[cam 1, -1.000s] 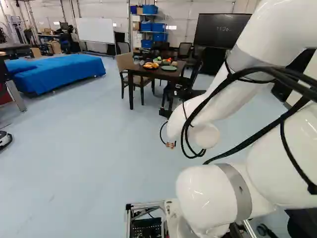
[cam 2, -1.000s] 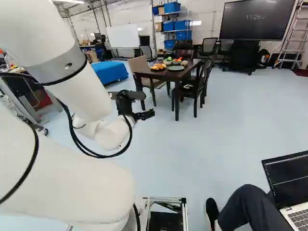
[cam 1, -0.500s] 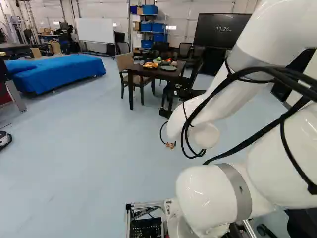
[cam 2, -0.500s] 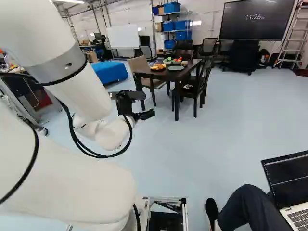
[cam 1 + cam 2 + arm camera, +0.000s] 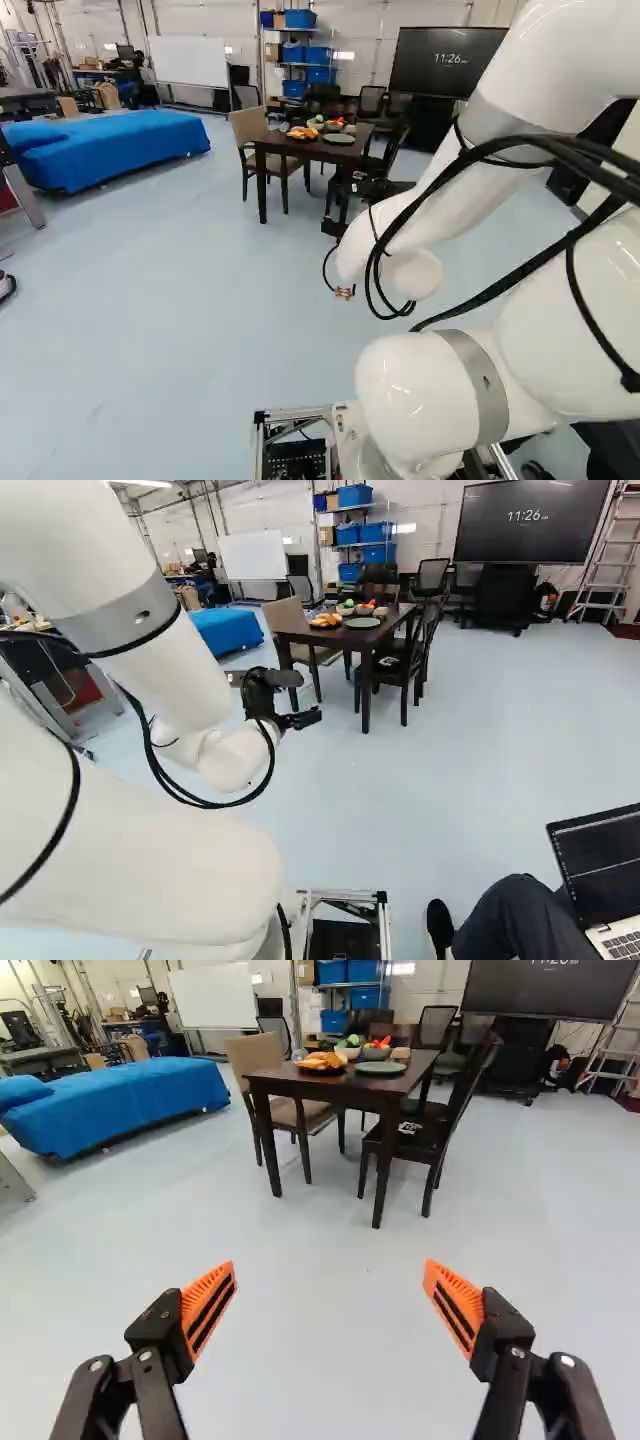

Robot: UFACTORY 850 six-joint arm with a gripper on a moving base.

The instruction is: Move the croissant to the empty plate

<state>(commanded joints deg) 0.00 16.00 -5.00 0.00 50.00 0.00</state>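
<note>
In the right base view my gripper reaches out over the floor, well short of the dark table. In the wrist view the gripper stands wide open, nothing between its orange pads, with the table ahead beyond the fingertips. A green plate lies bare near the table's closer edge. Beside it, a dark plate holds golden-orange food; a croissant cannot be told apart in that pile.
Two bowls with green and red items stand behind the plates. A beige chair and a black chair flank the table. A blue-covered bed is farther left. A seated person's leg and a laptop are close at the right.
The base has moved slightly: the table appears a little nearer and shifted left in both base views. My arm holds its pose against its lowest joint, and the gripper remains open.
</note>
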